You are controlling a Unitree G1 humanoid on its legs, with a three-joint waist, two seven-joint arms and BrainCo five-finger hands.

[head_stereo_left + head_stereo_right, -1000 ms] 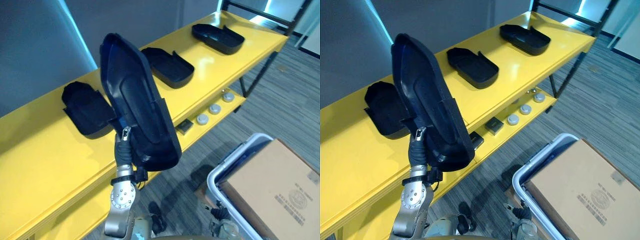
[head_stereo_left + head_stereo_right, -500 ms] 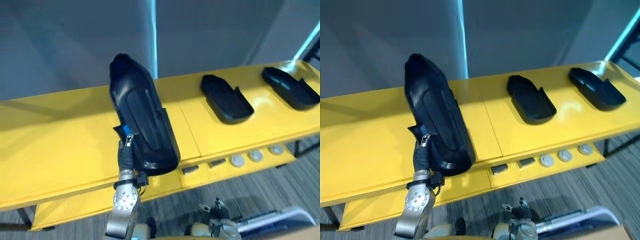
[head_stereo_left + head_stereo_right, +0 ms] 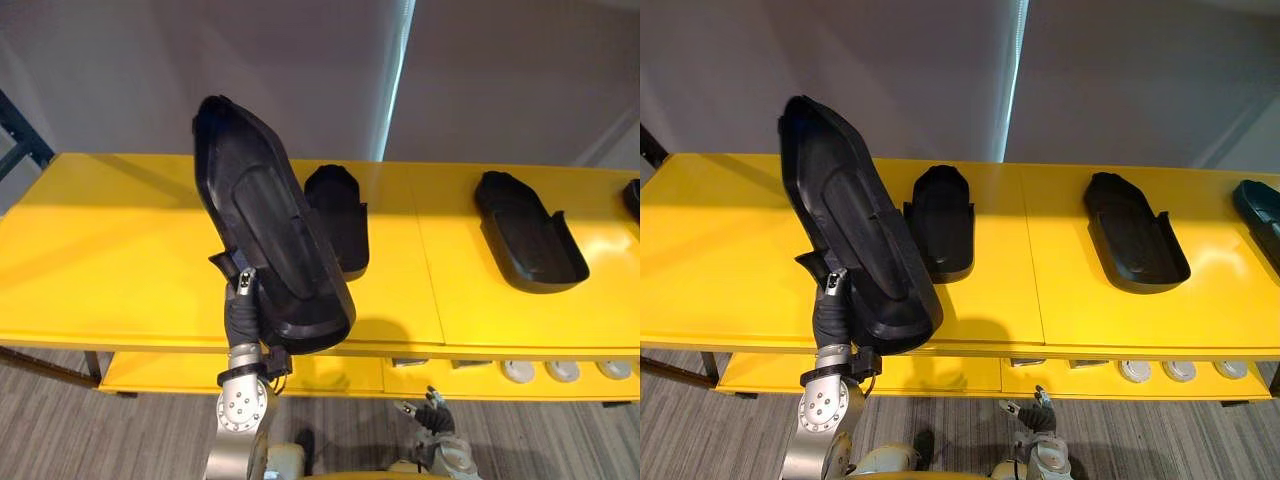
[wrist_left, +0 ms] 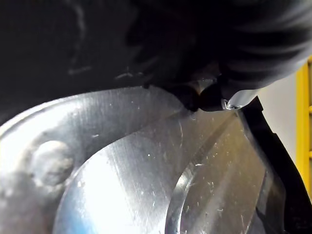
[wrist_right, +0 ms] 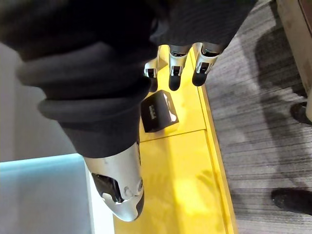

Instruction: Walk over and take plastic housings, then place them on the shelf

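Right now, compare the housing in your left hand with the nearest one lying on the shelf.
The held housing stands on end, gripped by the left hand; the shelf housing lies flat, untouched. The held housing looks longer than the shelf housing. Both are black moulded shells.

Raised housing (image 3: 265, 240) before shelf (image 3: 100, 250); second housing (image 3: 340, 215) behind, third housing (image 3: 528, 235) right.

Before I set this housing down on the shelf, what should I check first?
1. Grip: left hand pinches the held housing, thumb on its face: ok.
2. Landing spot: free shelf top to its left: ok.
3. Gap to the lying housing behind it: cannot tell.
4. Held housing flat: not ok, it stands tilted upright.
5. Right hand open, low by the lower shelf: ok.
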